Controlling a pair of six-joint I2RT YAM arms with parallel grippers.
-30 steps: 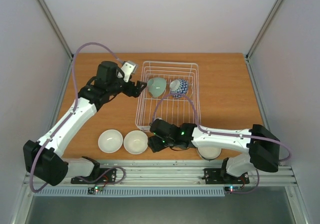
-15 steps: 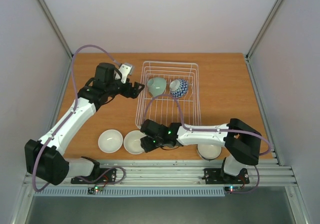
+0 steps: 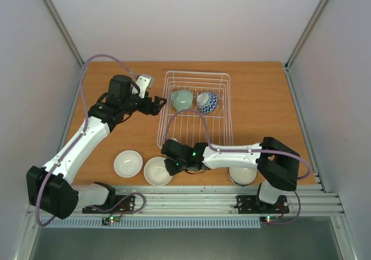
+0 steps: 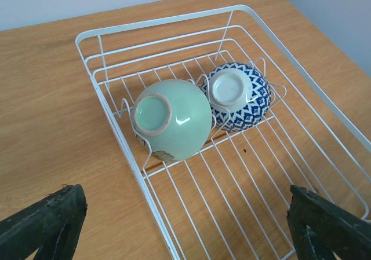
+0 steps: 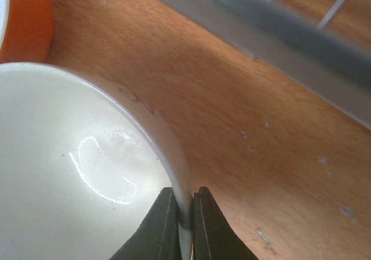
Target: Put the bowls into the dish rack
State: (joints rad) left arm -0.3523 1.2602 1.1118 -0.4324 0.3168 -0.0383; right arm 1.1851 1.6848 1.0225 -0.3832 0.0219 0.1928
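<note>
The white wire dish rack (image 3: 197,73) stands at the table's middle back. A pale green bowl (image 3: 182,100) and a blue patterned bowl (image 3: 207,102) lean side by side on its tines, bases toward the left wrist camera: green bowl (image 4: 174,120), blue bowl (image 4: 239,95), rack (image 4: 168,20). My left gripper (image 3: 160,103) hangs open at the rack's left edge, holding nothing. Two white bowls sit near the front edge, one (image 3: 128,163) free. My right gripper (image 3: 172,166) is shut on the right rim of the other white bowl (image 3: 156,171), its fingers (image 5: 161,225) pinching the rim of that bowl (image 5: 69,173).
A third white bowl (image 3: 242,176) lies partly under my right forearm at the front right. The rack's front rim passes close behind my right gripper, blurred (image 5: 290,28). The free white bowl sits just beyond the held bowl. A metal rail (image 3: 185,205) borders the near edge.
My right gripper moved left to the nearer white bowl and shut on its rim; the bowl shifted slightly toward the front. My left gripper drew back a little from the green bowl.
</note>
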